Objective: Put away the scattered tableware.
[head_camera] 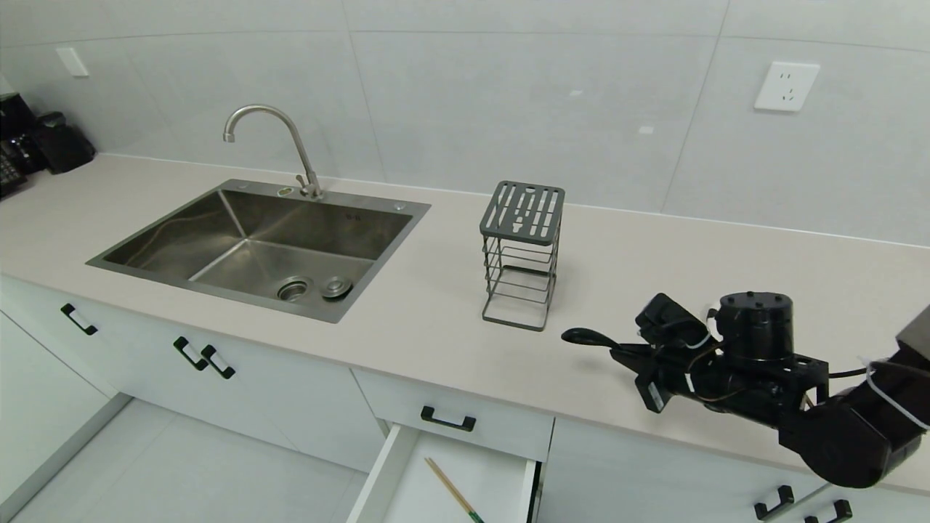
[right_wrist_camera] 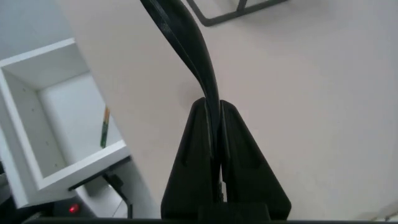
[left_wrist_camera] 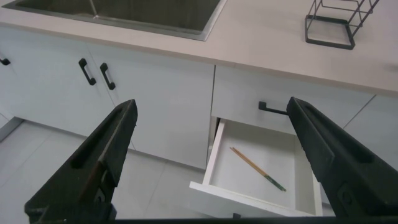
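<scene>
Spoon [head_camera: 588, 337] clamped in right gripper [head_camera: 639, 356], long axis pointing robot-left over counter [head_camera: 436, 312]; open drawer [head_camera: 374, 472] lies below, further left. Left gripper [left_wrist_camera: 211, 106] spread open, empty.

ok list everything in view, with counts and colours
countertop: 1, beige, under the tiled wall
sink: 1, steel, in the countertop, left
faucet: 1, steel, behind the sink
rack: 1, dark grey wire, on the countertop
drawer: 1, white, open, below the countertop
chopsticks: count unclear, wood, green tip, in the drawer
utensil: 1, black, gripped above the countertop
handles: 6, black, cabinet fronts
socket: 1, white, wall, right
switch: 1, white, wall, left
appliance: black, count unclear, far left
left gripper: 1, black, open, facing the drawer
right gripper: 1, black, shut on the utensil
</scene>
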`<state>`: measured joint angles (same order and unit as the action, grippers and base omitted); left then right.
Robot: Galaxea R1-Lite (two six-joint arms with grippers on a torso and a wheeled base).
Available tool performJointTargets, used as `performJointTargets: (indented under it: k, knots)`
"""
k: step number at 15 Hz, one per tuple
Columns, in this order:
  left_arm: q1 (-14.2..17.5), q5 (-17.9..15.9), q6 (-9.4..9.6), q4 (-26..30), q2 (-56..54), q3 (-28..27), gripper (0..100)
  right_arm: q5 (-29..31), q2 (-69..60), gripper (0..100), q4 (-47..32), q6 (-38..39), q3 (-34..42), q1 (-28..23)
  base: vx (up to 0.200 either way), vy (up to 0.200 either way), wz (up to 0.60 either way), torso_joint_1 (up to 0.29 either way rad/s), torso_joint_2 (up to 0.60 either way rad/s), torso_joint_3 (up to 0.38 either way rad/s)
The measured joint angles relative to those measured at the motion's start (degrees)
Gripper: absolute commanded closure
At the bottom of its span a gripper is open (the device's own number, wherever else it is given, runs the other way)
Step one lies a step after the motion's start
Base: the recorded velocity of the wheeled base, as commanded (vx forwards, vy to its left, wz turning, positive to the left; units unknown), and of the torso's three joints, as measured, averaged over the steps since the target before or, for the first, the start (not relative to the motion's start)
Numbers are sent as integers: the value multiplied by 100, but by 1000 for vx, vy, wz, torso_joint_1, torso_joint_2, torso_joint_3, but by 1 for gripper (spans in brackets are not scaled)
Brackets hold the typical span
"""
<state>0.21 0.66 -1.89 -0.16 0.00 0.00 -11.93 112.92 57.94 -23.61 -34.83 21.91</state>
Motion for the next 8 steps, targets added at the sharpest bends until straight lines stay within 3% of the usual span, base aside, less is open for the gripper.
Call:
performJointTargets:
  k: [3,8]
  knots:
    - [0,2,-2,0,0,0,0,4,-457,100,6,63,383,201,0,0,0,0,0,0]
    - [0,2,0,0,0,0,0,94,-879,100,6,213,571,1001,0,0,0,0,0,0]
